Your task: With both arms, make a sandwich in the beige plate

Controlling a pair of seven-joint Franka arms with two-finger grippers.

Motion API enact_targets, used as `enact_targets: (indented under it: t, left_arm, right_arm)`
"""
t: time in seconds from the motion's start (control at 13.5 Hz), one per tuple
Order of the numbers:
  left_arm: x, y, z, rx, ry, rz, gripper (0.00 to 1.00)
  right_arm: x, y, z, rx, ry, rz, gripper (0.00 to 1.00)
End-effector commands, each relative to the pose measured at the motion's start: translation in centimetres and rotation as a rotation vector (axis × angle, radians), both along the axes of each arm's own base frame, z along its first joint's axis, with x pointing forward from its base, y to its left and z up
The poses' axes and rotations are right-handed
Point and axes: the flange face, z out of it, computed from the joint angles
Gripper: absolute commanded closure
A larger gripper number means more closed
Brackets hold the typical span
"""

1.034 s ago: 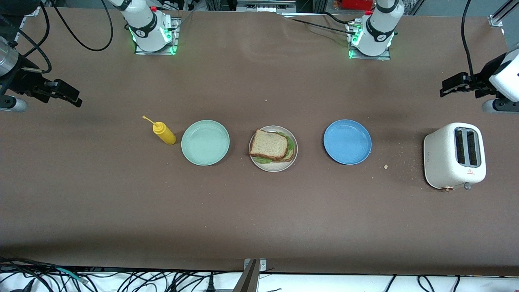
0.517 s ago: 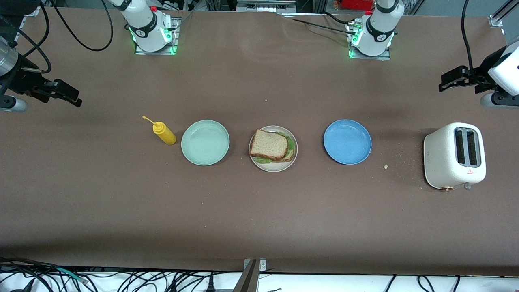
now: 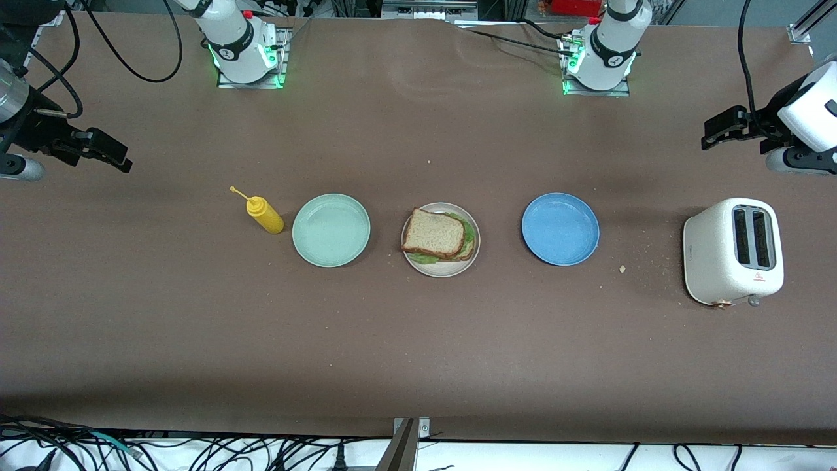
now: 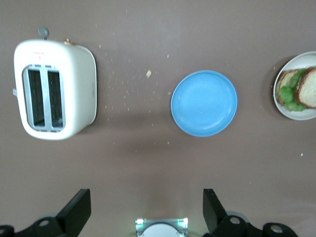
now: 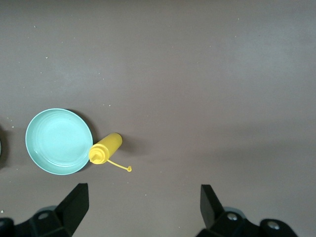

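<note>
Front view: three plates (image 3: 560,229), one sandwich (image 3: 437,235), one toaster (image 3: 732,252).

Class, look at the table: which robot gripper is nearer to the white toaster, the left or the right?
Left. The left gripper hangs over bare table at the toaster's end, jaws open. The right gripper waits, jaws open, at the other end of the table, out past the yellow mustard bottle.
</note>
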Motion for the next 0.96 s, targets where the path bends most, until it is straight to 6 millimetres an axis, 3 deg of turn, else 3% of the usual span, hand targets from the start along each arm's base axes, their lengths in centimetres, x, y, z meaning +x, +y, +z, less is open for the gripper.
enact_targets:
  t: [0.0, 0.89]
  left_arm:
    - [0.2, 0.2, 0.3, 0.024, -0.027, -0.013, 0.0]
    - [-0.1, 0.4, -0.7, 0.021, -0.045, -0.013, 0.0]
  right_arm:
    - [-0.4, 0.0, 0.4, 0.007, -0.002, 0.008, 0.0]
    - [-0.4, 0.2, 0.4, 0.007, -0.002, 0.025, 0.0]
